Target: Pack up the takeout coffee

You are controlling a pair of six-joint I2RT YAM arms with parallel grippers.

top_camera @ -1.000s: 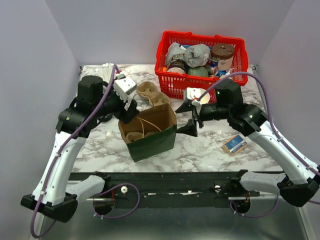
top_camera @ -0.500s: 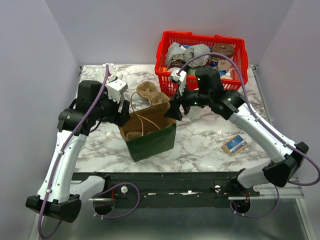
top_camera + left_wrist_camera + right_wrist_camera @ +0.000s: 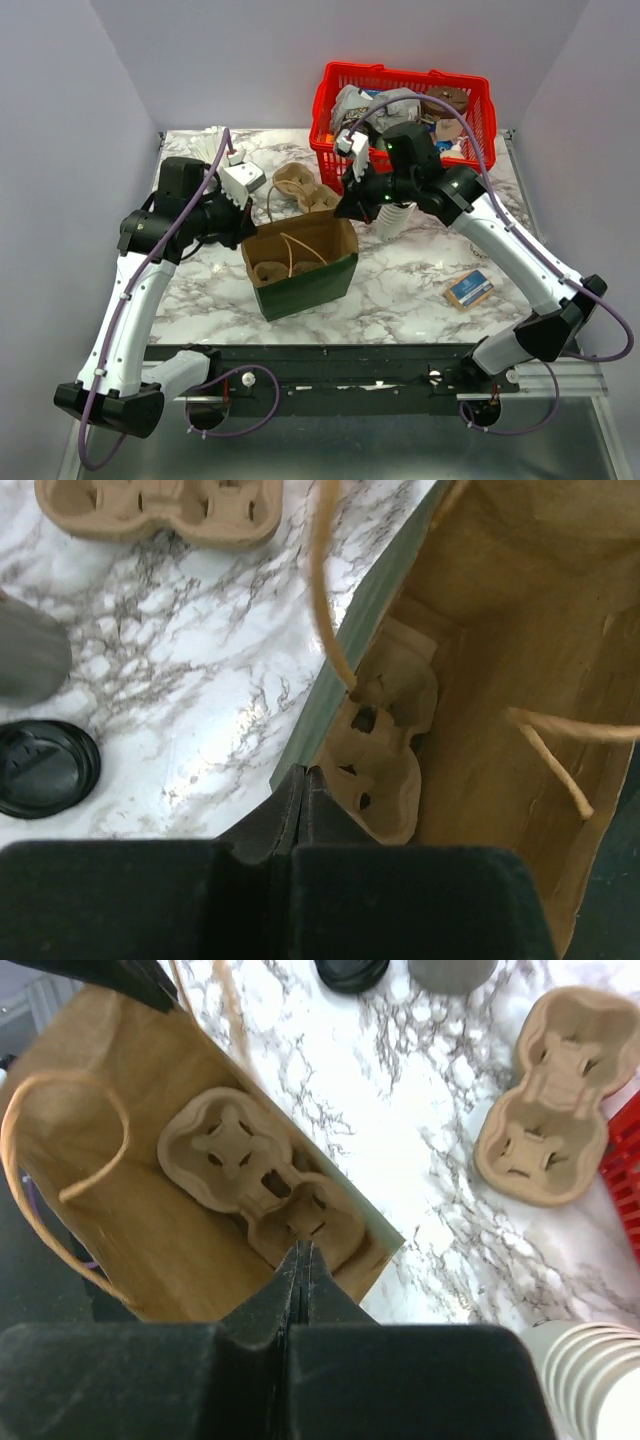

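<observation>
A green paper bag [image 3: 310, 285] with a brown inside [image 3: 500, 680] [image 3: 120, 1220] stands open mid-table. A pulp cup carrier [image 3: 268, 270] [image 3: 385, 770] [image 3: 225, 1150] lies at its bottom. My left gripper [image 3: 250, 225] [image 3: 303, 772] is shut at the bag's left rim, and the green edge runs into its tips. My right gripper [image 3: 345, 207] [image 3: 303, 1248] is shut at the bag's far right corner. A grey cup [image 3: 20, 660] [image 3: 450, 970] and a black lid [image 3: 45, 770] [image 3: 350, 972] sit on the marble left of the bag.
A second pulp carrier [image 3: 305, 188] [image 3: 160, 505] [image 3: 550, 1100] lies behind the bag. A stack of white cups [image 3: 392, 218] [image 3: 590, 1380] stands under the right arm. At the back right is a full red basket [image 3: 330, 100]. A small box [image 3: 469, 289] lies front right.
Both grippers were open and are now shut. The right arm swung left and back to the bag's right corner. The left gripper settled onto the left rim.
</observation>
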